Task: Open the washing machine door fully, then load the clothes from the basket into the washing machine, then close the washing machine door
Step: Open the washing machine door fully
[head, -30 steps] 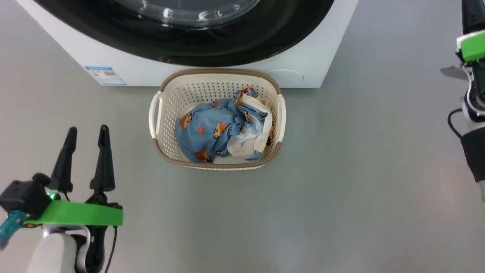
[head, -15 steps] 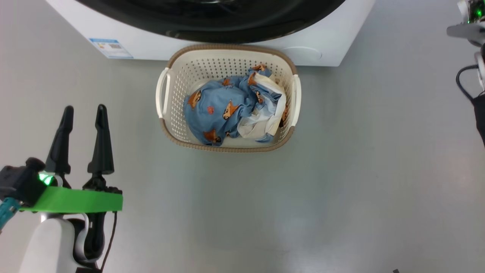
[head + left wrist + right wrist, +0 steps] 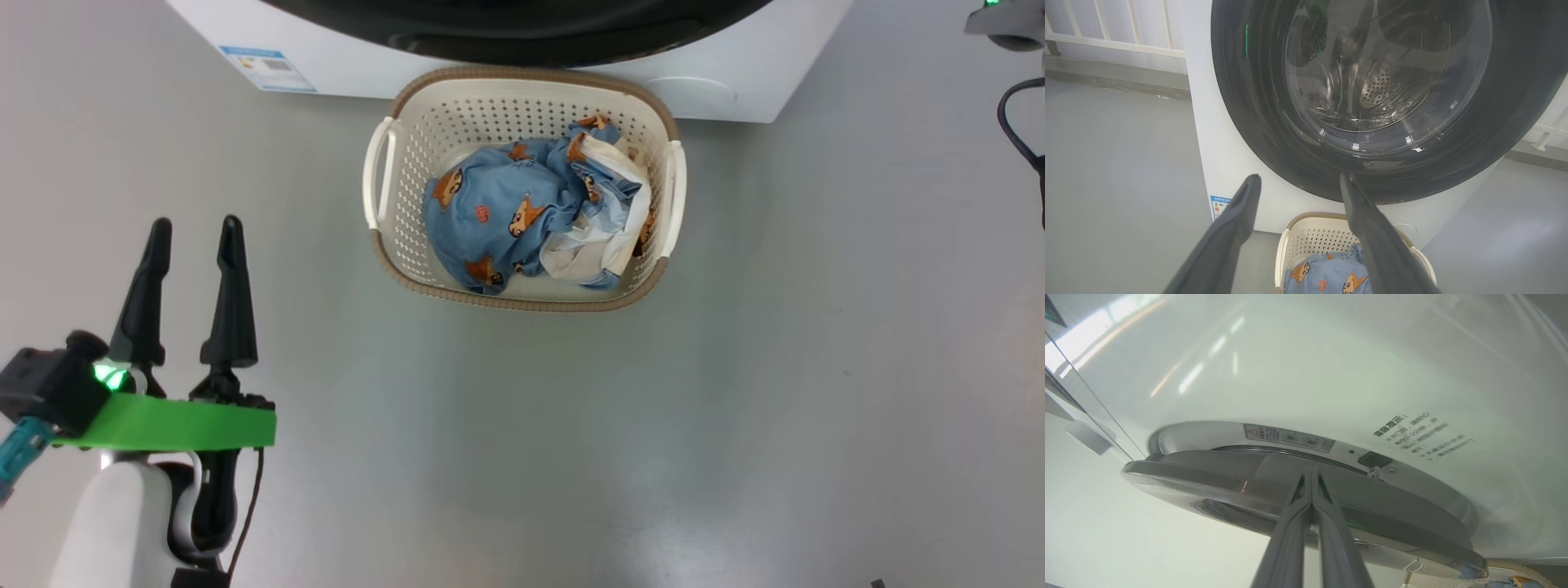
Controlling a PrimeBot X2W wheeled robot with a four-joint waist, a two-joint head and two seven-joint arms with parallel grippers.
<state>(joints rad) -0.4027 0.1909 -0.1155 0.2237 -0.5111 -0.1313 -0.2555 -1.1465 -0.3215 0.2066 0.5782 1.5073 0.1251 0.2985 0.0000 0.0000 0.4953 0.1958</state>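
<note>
Door (image 3: 1208,477) rim before closed right hand (image 3: 1312,472); left hand (image 3: 196,222) wide, empty.

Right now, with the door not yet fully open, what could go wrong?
1. The shut right claw has its tips at the rim of the large round glossy black door, clasping nothing; it may slip off that smooth edge.
2. The cream perforated plastic basket stands close against the big white washing machine, below the door; a low arm move could knock it.
</note>
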